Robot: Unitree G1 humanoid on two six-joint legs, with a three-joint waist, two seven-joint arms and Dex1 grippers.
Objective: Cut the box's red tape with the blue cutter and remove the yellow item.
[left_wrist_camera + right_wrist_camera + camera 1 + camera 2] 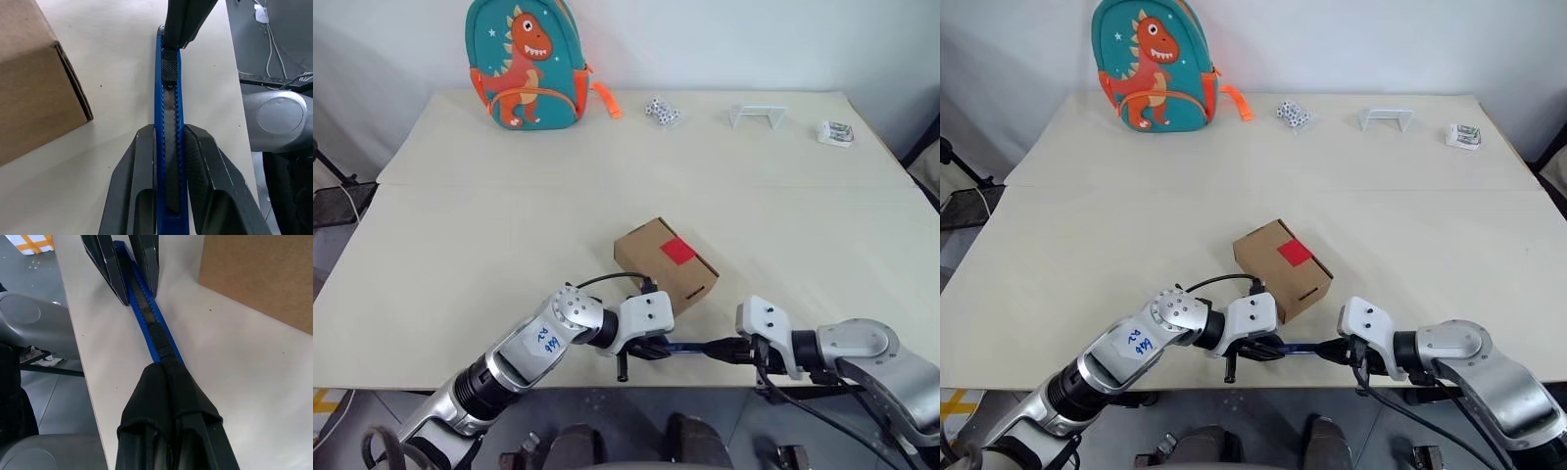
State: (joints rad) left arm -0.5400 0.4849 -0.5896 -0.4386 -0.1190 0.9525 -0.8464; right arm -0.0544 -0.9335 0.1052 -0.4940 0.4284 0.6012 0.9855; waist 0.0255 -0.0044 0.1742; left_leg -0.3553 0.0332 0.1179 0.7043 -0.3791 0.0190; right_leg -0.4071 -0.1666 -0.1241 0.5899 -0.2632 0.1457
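White wall backs a pale worktop point(460, 245) carrying, along its far edge, a teal dinosaur backpack point(524, 64), a cluster of small dice-like pieces point(661, 111), a white bracket point(758, 116) and a small white packet point(835, 133).

Box point(664, 262) sits near the front centre, turned at an angle, flaps shut, with the red tape point(678, 251) intact on its top face.

Cutter point(690, 347) lies level along the front edge of the worktop, just in front of the box and apart from it, spanning the gap between both grippers.

Left gripper point(168, 147) is clamped on one end of the cutter, a finger on each long side of the blue body, slider track facing up between them.

Right gripper point(166, 377) is clenched, its fingers pressed together over the opposite end of the cutter, just past the black slider point(159, 340). It does not pinch the cutter; whether it bears on it cannot be told.
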